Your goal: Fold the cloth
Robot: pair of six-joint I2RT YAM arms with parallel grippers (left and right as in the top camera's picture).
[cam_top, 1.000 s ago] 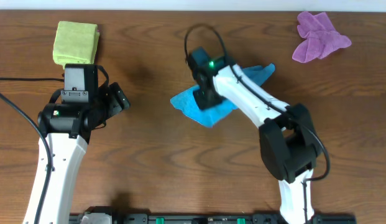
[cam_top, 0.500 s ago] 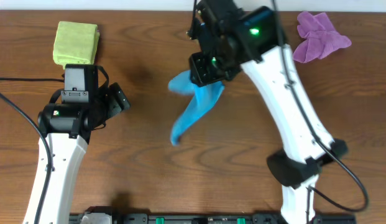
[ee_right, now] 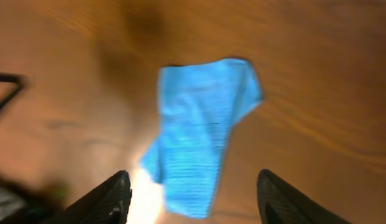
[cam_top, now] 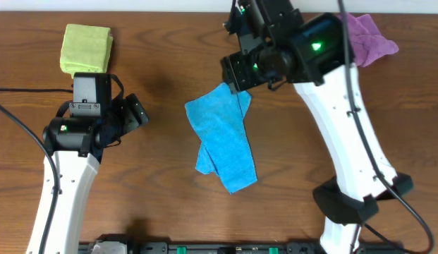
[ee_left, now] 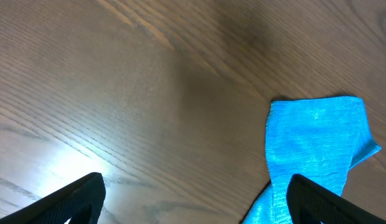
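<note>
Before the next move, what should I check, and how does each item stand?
1. Cloth lying on the table, not held: ok.
2. Right end effector open and empty: ok.
3. Left end effector open and empty: ok.
4. Cloth spread flat: not ok; it lies slanted, with overlapping layers.
5. Green cloth and purple cloth apart from it: ok.
6. How many layers overlap: cannot tell.

The left arm (cam_top: 60,187) and right arm (cam_top: 349,127) wear white shells over black joints — green lights (cam_top: 317,47), black cables (cam_top: 21,90).
</note>
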